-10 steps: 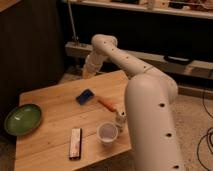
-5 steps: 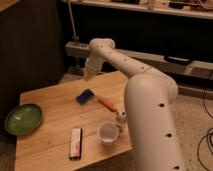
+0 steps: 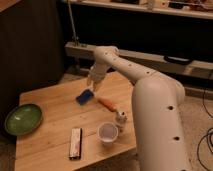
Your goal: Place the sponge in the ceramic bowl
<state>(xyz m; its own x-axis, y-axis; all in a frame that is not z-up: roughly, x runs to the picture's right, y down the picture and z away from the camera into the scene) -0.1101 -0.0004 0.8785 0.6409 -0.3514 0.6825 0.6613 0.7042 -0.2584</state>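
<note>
Entry, single camera view. You are looking at the arm (image 3: 150,100) reaching from the right side across the far right corner of the bench (image 3: 50,105), with the tool (image 3: 93,82) pointing downward over the far half of the bench.

The tool is hanging just above and slightly behind the sponge (image 3: 85,96). It is wide open, and it is carrying nothing that you can see. You also cannot tell whether it is touching the sponge.

The sponge is lying flat on the wood, roughly midway along the bench and closer to the far edge than to the near one. The ceramic bowl (image 3: 23,119) is sitting upright at the left edge, well apart from the sponge, and nothing is showing inside it.

Other items:
- An orange stick-like item (image 3: 106,104) is lying just to the right of the sponge, angled toward the right edge.
- A small white cup (image 3: 108,133) is standing upright near the near edge.
- A small pale object (image 3: 120,118) is sitting just beyond the cup, by the arm.
- A long dark-and-white bar (image 3: 75,143) is lying flat to the left of the cup, close to the near edge.
</note>
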